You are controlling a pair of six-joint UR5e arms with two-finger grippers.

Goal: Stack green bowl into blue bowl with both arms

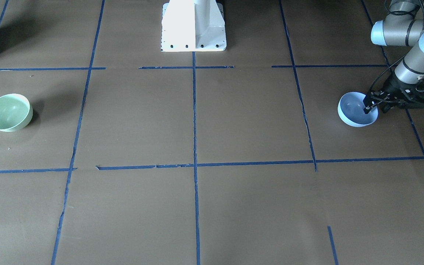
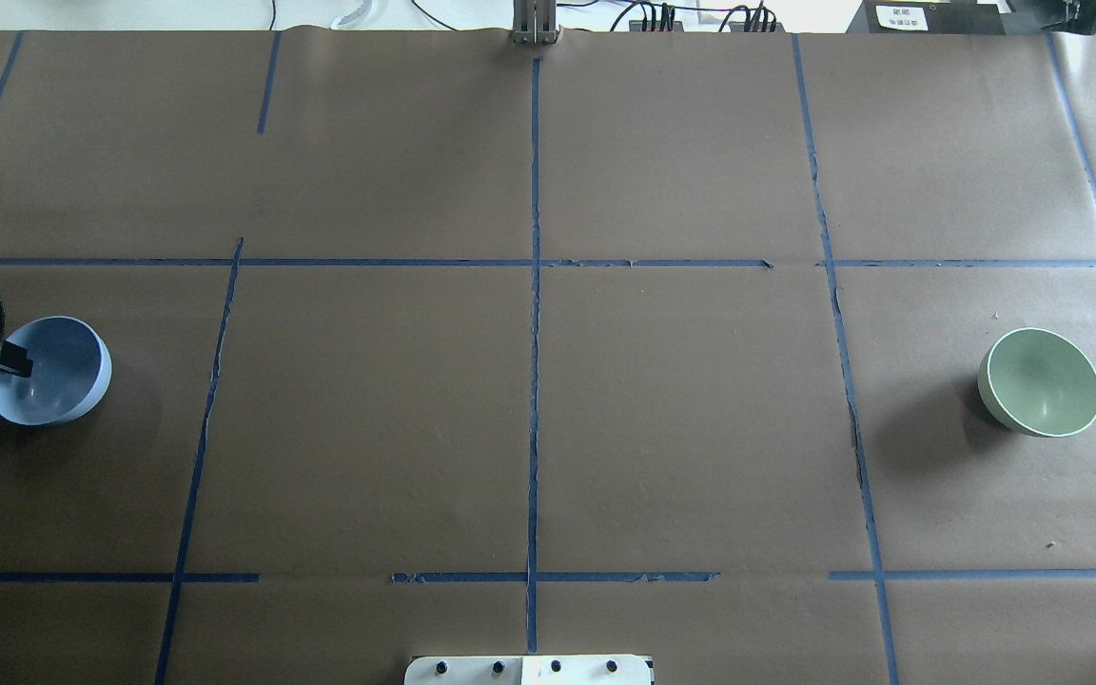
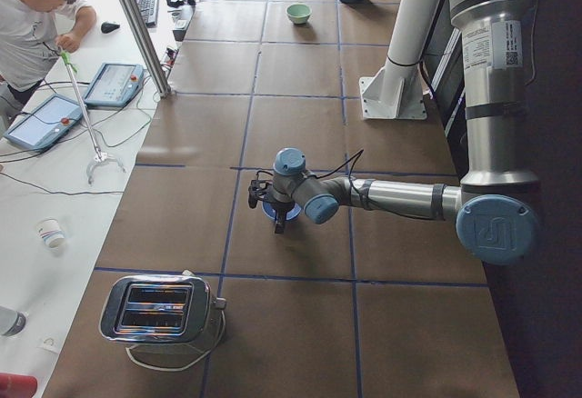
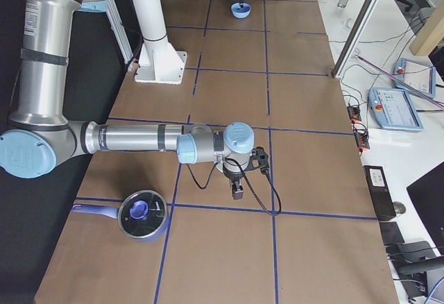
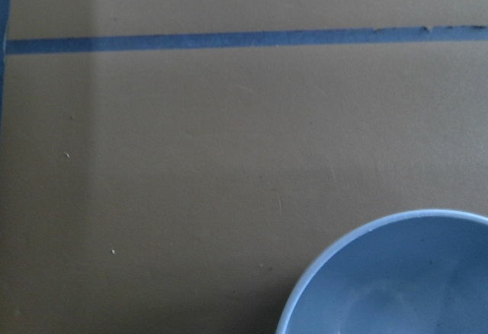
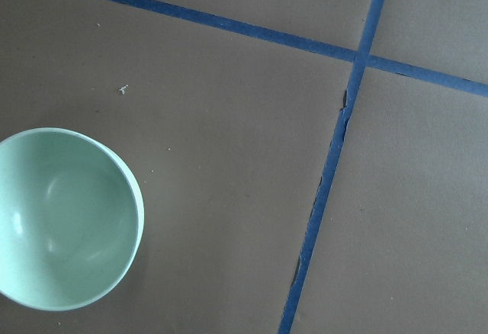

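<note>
The blue bowl (image 1: 353, 110) stands upright at the table's end on my left side; it also shows in the overhead view (image 2: 58, 376) and the left wrist view (image 5: 404, 281). My left gripper (image 1: 376, 108) is low over the bowl's rim and open, with one finger (image 1: 367, 108) inside the bowl and the other outside. The green bowl (image 1: 9, 112) stands upright and alone at the opposite end, seen also in the overhead view (image 2: 1040, 381) and the right wrist view (image 6: 65, 219). My right gripper (image 4: 237, 191) hangs high above that end; it is open.
The white pedestal (image 1: 193, 29) stands at the table's robot-side edge. A lidded pot (image 4: 142, 215) sits beyond the green bowl's end. A toaster (image 3: 155, 309) sits beyond the blue bowl's end. An operator (image 3: 36, 16) stands by the far side.
</note>
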